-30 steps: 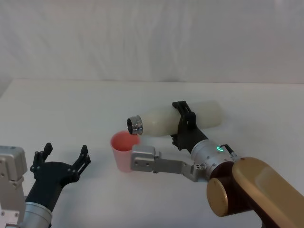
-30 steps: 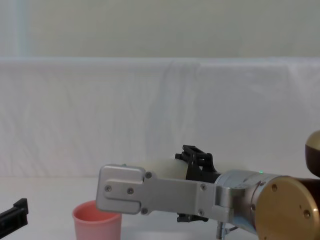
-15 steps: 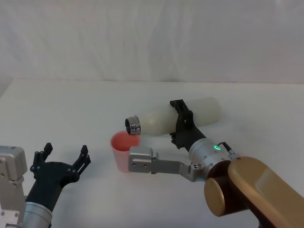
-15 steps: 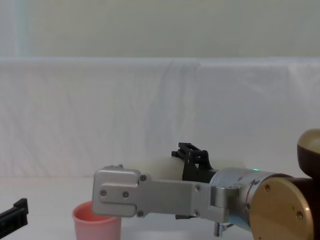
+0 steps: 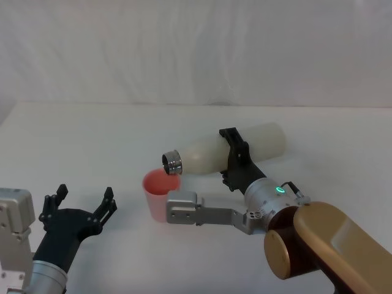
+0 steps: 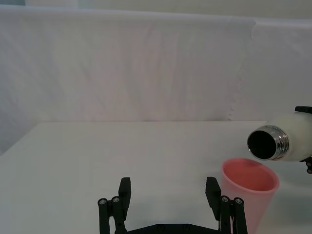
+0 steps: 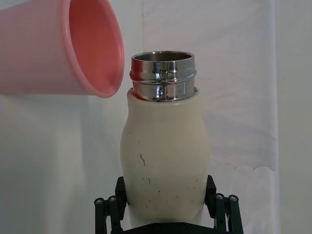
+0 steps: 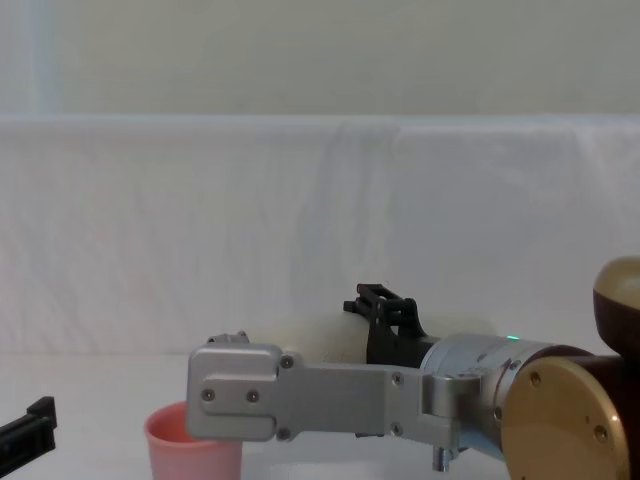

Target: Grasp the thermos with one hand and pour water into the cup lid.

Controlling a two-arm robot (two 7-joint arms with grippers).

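Note:
The cream-white thermos (image 5: 202, 153) lies nearly level in the air, and my right gripper (image 5: 231, 158) is shut around its middle. Its steel neck (image 5: 172, 162) hangs just over the far rim of the pink cup lid (image 5: 158, 190), which stands upright on the table. From the left wrist view, the thermos (image 6: 285, 141) shows its dark open mouth above the cup lid (image 6: 248, 192). The right wrist view has the thermos (image 7: 163, 165) in my right gripper (image 7: 165, 209) with the cup lid (image 7: 63, 48) beside the neck. My left gripper (image 5: 79, 205) rests open at the near left.
The white table (image 5: 92, 135) stretches back to a white cloth backdrop (image 5: 196, 49). In the chest view my right forearm (image 8: 330, 405) crosses in front of the thermos (image 8: 320, 335), with the cup lid (image 8: 190, 445) at the lower left.
The thermos's base has risen slightly, tipping the neck a little more toward the cup lid. The left arm has stayed still.

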